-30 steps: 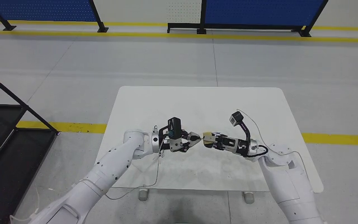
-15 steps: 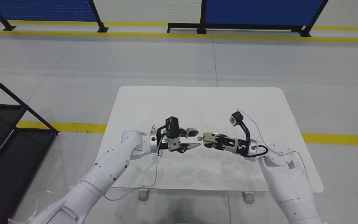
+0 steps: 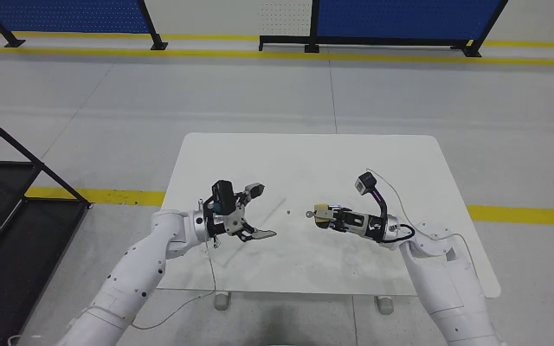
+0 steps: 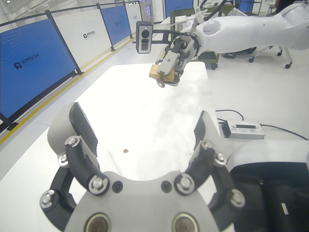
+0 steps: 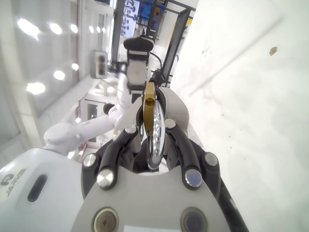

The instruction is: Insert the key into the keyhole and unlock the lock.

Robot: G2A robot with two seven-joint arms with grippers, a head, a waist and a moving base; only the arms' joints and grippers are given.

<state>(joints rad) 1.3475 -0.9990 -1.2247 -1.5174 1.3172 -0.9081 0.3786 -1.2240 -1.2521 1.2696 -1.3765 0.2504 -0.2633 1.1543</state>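
Left gripper [image 3: 260,209] retreated; right gripper [image 3: 319,214] grips lock [image 4: 153,72], key [image 4: 160,82] seemingly inserted.

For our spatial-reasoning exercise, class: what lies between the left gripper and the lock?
In the top view: the key at the lock, then bare table with one small speck, up to the left gripper.

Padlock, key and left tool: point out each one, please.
Padlock [image 4: 153,72]: left wrist view, on its brass body.
Key [image 4: 160,83]: left wrist view, on its round head sticking out of the padlock.
Left tool [image 4: 140,118]: left wrist view, midway between its open fingertips.
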